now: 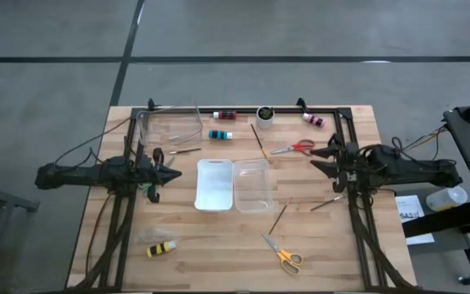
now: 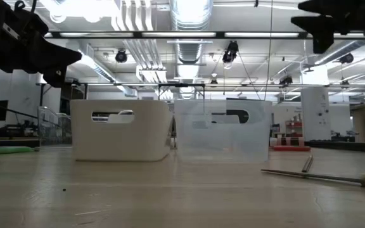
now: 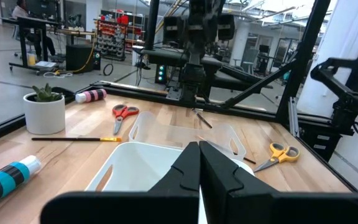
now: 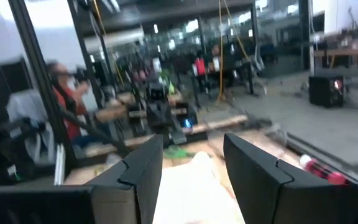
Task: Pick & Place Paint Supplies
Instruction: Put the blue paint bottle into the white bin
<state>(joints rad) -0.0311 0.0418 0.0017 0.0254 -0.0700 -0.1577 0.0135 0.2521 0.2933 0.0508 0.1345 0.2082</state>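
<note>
So nothing's been packed yet, far as I can see — the white bin (image 1: 214, 184) and the clear bin (image 1: 252, 184) sit side by side mid-table and both look empty from above. All the paint supplies are scattered around them: the teal paint bottle (image 1: 220, 135) and the red bottle (image 1: 224, 114) toward the far edge, the pink-purple bottle (image 1: 313, 120) in the far right corner, and the yellow-and-black bottle (image 1: 161, 248) alone down near the front left. The red-handled scissors (image 1: 294, 149) lie just ahead of my right gripper (image 1: 317, 158), the yellow-handled scissors (image 1: 283, 256) near the front, and thin brushes are dotted about — one (image 1: 258, 140) by the little white plant pot (image 1: 264, 114), one (image 1: 277, 219) in front of the clear bin, another (image 1: 328, 202) under my right arm. My left gripper (image 1: 172, 169) hangs above the table just left of the white bin, fingers pressed together on nothing; my right gripper hangs opposite with its fingers spread and empty. So the whole job is left. Room-wise it's decent: open wood at the front, but the black frame rail (image 1: 243, 109) runs close behind the far bottles, and a second clear container (image 1: 170, 126) crowds the far left corner.
</note>
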